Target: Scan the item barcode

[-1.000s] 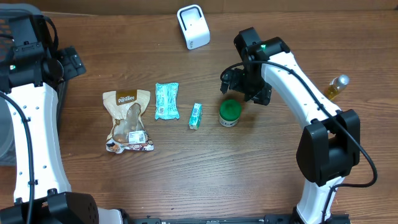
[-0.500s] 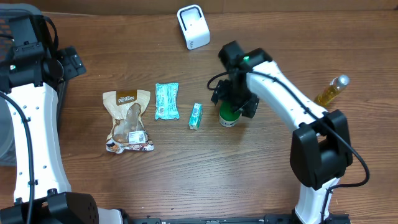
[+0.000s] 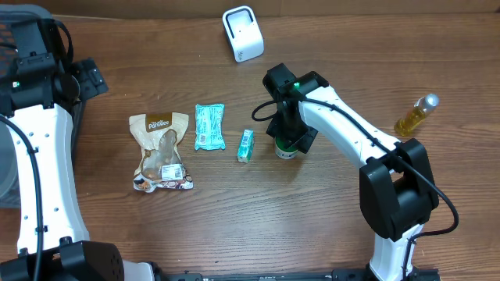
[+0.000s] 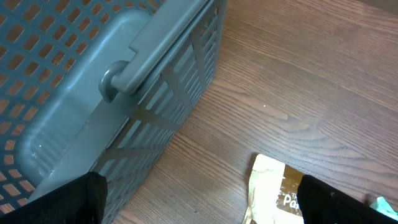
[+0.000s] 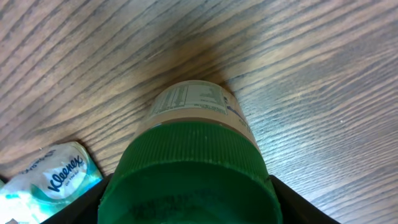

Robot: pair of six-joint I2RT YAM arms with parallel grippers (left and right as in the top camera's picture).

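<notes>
The left gripper [image 4: 199, 208] is hanging wide open and empty beside the basket [image 4: 93, 93], out of the way. Further right, the jar [image 5: 186, 180] is standing upright on the table [image 3: 234, 211]. The right gripper [image 3: 286, 133] is straddling its green lid, likely for carrying to the scanner [image 3: 243, 33]. Whether it is gripping, I cannot tell. The right wrist view is showing the jar's label.

overhead: jar [image 3: 286, 151] mostly hidden under right pincer [image 3: 287, 140]. right wrist: lid [image 5: 189, 180] cut by bottom edge, label [image 5: 186, 102] print too small to read, tissue pack [image 5: 53, 180] cropped. left wrist: basket [image 4: 93, 93], bag [image 4: 273, 193] cropped.
</notes>
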